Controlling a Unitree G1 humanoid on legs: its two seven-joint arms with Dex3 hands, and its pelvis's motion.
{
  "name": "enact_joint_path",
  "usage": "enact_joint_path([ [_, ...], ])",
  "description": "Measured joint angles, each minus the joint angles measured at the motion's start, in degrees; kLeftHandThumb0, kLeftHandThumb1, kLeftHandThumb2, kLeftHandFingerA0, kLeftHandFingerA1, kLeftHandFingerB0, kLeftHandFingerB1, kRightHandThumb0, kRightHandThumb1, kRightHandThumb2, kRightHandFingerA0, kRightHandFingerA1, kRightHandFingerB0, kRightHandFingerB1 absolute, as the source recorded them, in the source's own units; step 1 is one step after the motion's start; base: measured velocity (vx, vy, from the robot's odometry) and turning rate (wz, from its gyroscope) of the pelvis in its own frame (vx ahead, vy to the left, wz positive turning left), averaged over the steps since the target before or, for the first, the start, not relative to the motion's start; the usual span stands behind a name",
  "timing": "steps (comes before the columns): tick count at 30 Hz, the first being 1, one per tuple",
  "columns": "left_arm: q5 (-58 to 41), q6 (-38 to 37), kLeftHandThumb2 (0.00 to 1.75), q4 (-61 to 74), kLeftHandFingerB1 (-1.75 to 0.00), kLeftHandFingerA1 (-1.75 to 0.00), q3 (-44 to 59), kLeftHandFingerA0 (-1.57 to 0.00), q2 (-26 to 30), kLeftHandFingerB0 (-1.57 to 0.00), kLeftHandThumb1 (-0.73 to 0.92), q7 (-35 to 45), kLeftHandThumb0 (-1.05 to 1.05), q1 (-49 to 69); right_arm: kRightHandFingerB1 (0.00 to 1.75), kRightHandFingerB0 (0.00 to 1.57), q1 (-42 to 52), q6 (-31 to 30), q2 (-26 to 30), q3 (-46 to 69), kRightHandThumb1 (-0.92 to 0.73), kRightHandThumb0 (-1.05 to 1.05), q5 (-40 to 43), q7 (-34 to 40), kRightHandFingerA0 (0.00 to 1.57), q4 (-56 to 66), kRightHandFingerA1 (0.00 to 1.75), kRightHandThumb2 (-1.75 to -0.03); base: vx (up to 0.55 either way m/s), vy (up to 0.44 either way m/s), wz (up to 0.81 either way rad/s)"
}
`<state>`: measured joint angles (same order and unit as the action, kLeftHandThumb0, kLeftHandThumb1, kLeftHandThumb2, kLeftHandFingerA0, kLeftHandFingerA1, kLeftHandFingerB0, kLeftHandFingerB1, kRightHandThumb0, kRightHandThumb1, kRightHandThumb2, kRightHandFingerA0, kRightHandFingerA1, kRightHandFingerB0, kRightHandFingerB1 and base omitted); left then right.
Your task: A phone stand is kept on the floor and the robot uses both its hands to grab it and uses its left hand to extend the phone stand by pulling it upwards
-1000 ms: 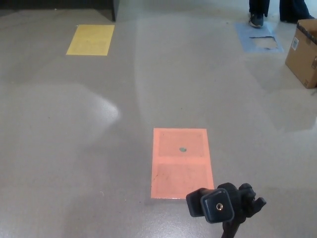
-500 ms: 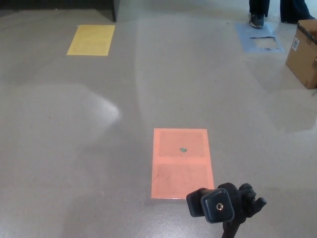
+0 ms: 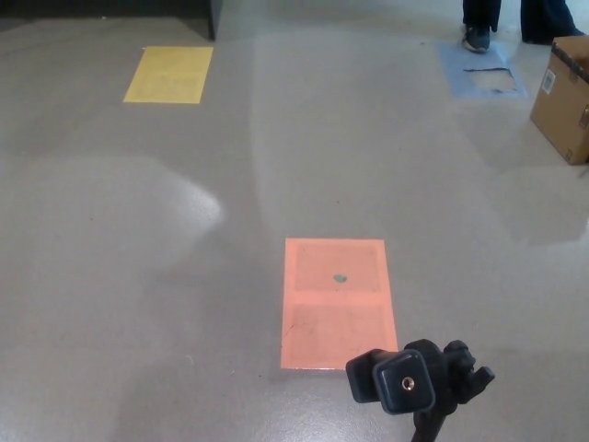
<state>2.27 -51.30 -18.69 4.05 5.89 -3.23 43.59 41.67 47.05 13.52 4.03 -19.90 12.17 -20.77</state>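
The phone stand (image 3: pixel 417 379) stands at the bottom edge of my view, just below the orange floor patch (image 3: pixel 338 302); its long axis runs upright toward my camera, with the black mounting head and its centre screw facing up at me. The pole under the head is cut off by the frame, and the base is hidden. Neither of my hands is in view, so I cannot tell whether they are open or closed.

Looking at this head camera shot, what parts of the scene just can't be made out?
- Phone stand: head view shows only its black head; pole and legs are cut off by the bottom edge, so its extension is unknown.
- Both robot hands: outside the frame.
- Person: only a shoe and trouser legs, cut by the top edge.
- Cardboard box: cut by the right edge; label too small to read.
- Dark spot on the orange floor patch: too small to identify.
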Motion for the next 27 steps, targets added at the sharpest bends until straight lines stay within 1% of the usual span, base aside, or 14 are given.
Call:
enact_joint_path([
  [4,0.7,-2.5,1.06,-0.8,-0.37,-0.44,0.4,-0.1,0.7,0.0,0.68,0.1,-0.84,-0.1,0.01,0.0,0.3,1.2,0.5,0.0,-0.56,-0.95,-0.1,0.1,0.04,-0.4,0.05,-0.94,0.0,0.0,0.0],
  [5,1.0,-3.5,1.05,-1.6,-0.48,-0.49,0.6,0.0,0.9,0.0,0.44,0.1,-0.38,-0.3,0.0,0.0,0.3,1.6,0.6,0.1,-0.57,-0.97,-0.1,0.2,0.02,-0.7,0.0,-0.93,0.0,0.0,0.0],
  [6,1.2,-4.0,1.05,-2.1,-0.48,-0.49,0.8,0.0,0.9,0.0,0.44,0.1,-0.38,-0.4,0.0,0.0,0.3,1.9,0.6,0.1,-0.57,-0.97,-0.2,0.3,0.02,-1.0,0.0,-0.93,0.0,0.0,0.0],
  [7,1.4,-4.7,1.06,-2.5,-0.38,-0.46,0.9,-0.14,1.0,-0.01,0.68,0.1,-0.84,-0.6,0.02,0.0,0.4,2.2,0.7,0.2,-0.55,-0.93,-0.2,0.3,0.03,-1.1,0.04,-0.92,0.0,0.0,0.0],
  [8,1.5,-5.3,0.68,-2.8,-0.26,-0.3,1.0,-0.16,1.0,-0.12,0.81,0.1,-0.86,-0.8,0.01,0.0,0.4,2.5,0.7,0.2,-0.56,-0.94,-0.1,0.3,0.04,-1.2,0.05,-0.93,0.0,0.0,0.0],
  [9,1.7,-5.9,1.06,-3.2,-0.37,-0.42,1.1,-0.06,1.0,0.0,0.68,0.1,-0.83,-1.0,0.03,0.0,0.4,2.7,0.8,0.2,-0.55,-0.92,-0.2,0.4,0.02,-1.2,0.04,-0.92,0.0,0.0,0.0],
  [11,2.0,-7.0,1.07,-3.7,-0.37,-0.47,1.3,-0.15,1.1,0.0,0.69,0.2,-0.85,-1.2,0.0,0.0,0.4,3.0,0.8,0.2,-0.53,-0.9,-0.1,0.4,0.03,-1.1,0.08,-0.9,0.0,0.0,0.0],
  [14,2.2,-8.1,1.05,-3.9,-0.39,-0.43,1.4,-0.07,1.1,-0.01,0.67,0.4,-0.8,-1.2,0.0,0.0,0.5,3.4,0.9,0.3,-0.51,-0.87,-0.1,0.4,0.06,-1.3,0.13,-0.88,0.0,0.0,0.0],
  [17,2.2,-8.9,1.06,-4.2,-0.38,-0.44,1.5,-0.09,1.1,-0.04,0.69,0.6,-0.83,-1.3,0.02,0.0,0.3,4.1,0.9,0.3,-0.56,-0.95,-0.2,0.7,0.01,-2.1,0.03,-0.95,0.0,0.0,0.0],
  [20,2.3,-9.7,1.06,-4.4,-0.38,-0.46,1.6,-0.14,1.1,-0.02,0.7,0.6,-0.86,-1.4,0.03,0.0,0.5,4.1,0.9,0.3,-0.55,-0.92,-0.2,0.6,0.02,-1.5,0.07,-0.94,0.0,0.0,0.0],
  [24,2.8,-10.0,1.07,-4.4,-0.38,-0.43,1.9,-0.08,1.1,-0.03,0.69,0.6,-0.83,-1.5,0.05,0.0,0.5,4.1,0.9,0.3,-0.54,-0.9,-0.3,0.7,0.02,-1.2,0.08,-0.93,0.0,0.0,0.0],
  [25,3.0,-10.0,0.68,-4.4,-0.26,-0.28,2.0,-0.16,1.1,-0.13,0.86,0.6,-0.81,-1.5,0.0,0.0,0.5,4.1,0.9,0.3,-0.5,-0.86,-0.4,0.7,0.08,-1.2,0.13,-0.86,0.0,0.0,0.0],
  [26,3.2,-10.0,1.06,-4.4,-0.38,-0.45,2.1,-0.13,1.1,-0.03,0.7,0.6,-0.85,-1.6,0.0,0.0,0.4,4.3,0.9,0.3,-0.55,-0.92,-0.4,0.7,0.03,-1.6,0.08,-0.92,0.0,0.0,0.0],
  [27,3.3,-10.0,1.06,-4.4,-0.48,-0.49,2.1,0.0,1.1,0.0,0.46,0.6,-0.37,-1.7,0.06,0.0,0.3,4.4,0.9,0.3,-0.54,-0.91,-0.4,0.8,0.01,-1.8,0.07,-0.94,0.0,0.0,0.0],
])
